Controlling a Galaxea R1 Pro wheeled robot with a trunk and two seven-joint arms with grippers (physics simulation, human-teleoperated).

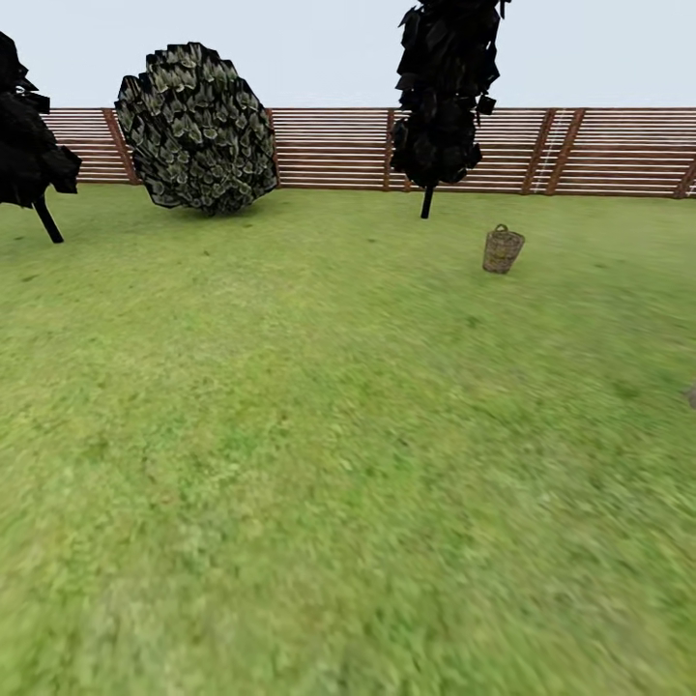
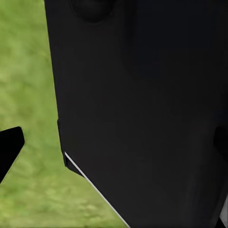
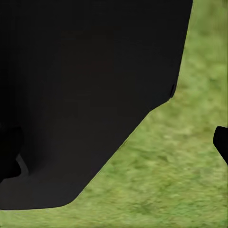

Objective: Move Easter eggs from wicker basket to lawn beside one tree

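Wicker basket (image 1: pixel 503 249) upright on lawn (image 1: pixel 319 435), far right, near dark tree (image 1: pixel 445 97) and fence (image 1: pixel 329 147); round bush (image 1: pixel 198 128) far left. Both grippers' state: cannot tell.

Ground: wide stretch of short green grass with yellowish mottling (image 1: pixel 319 454), filling the foreground and running back to the boundary. Boundary: brown slatted wooden fence with upright posts (image 1: pixel 599 150), spanning the far edge. Planting, set before the fence: round grey-green leafy bush (image 1: pixel 196 128) at far left of centre; dark, near-black narrow tree on a thin stem (image 1: pixel 443 92) at far centre; second dark tree (image 1: pixel 27 145) at the left margin. Sky: pale, even grey-blue (image 1: pixel 309 48); flat light is noted.
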